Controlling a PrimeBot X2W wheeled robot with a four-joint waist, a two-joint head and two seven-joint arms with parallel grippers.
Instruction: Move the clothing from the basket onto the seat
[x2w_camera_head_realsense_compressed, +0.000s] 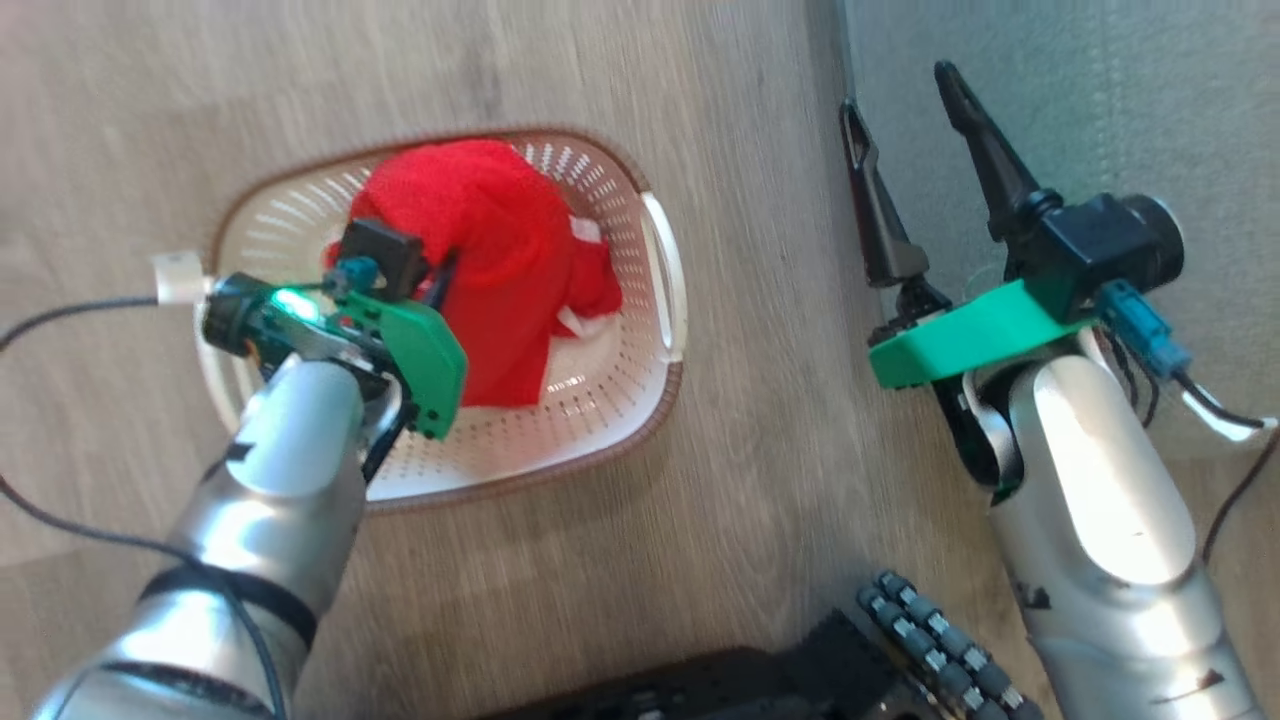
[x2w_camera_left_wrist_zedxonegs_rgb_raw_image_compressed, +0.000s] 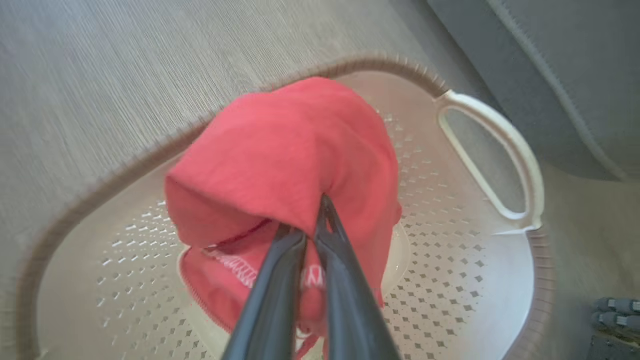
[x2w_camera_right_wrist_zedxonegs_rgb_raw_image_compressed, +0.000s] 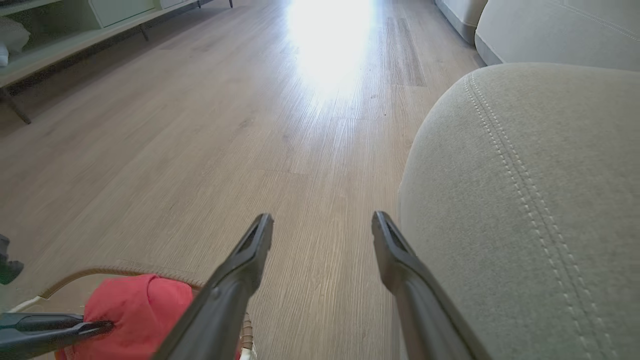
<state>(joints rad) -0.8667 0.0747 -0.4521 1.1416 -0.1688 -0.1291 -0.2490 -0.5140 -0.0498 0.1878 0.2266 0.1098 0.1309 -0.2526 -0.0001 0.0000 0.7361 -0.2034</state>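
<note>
While the left gripper (x2w_camera_left_wrist_zedxonegs_rgb_raw_image_compressed: 310, 220) is clenching a fold of the red clothing (x2w_camera_left_wrist_zedxonegs_rgb_raw_image_compressed: 285, 150), the fabric is draping into the middle of the basket (x2w_camera_head_realsense_compressed: 590, 400), and the basket is sitting on pale wood-look floor (x2w_camera_right_wrist_zedxonegs_rgb_raw_image_compressed: 250, 125) near the grey seat (x2w_camera_right_wrist_zedxonegs_rgb_raw_image_compressed: 525, 200). The right gripper (x2w_camera_right_wrist_zedxonegs_rgb_raw_image_compressed: 322, 220) is hovering released by the seat's stitched edge; white lettering on the fabric is showing too blurred to read.

The head view looks steeply down on the floor (x2w_camera_head_realsense_compressed: 760, 500), with the basket (x2w_camera_head_realsense_compressed: 590, 400) left of the middle and the seat (x2w_camera_head_realsense_compressed: 1100, 100) at the upper right. The left wrist view is very near and looks along its fingers (x2w_camera_left_wrist_zedxonegs_rgb_raw_image_compressed: 270, 300) into this same basket, the clothing (x2w_camera_left_wrist_zedxonegs_rgb_raw_image_compressed: 290, 150) close before the lens. The right wrist view is low and looks almost level along the floor, the seat close at its right. Basket and clothing appear in its lower left corner.
</note>
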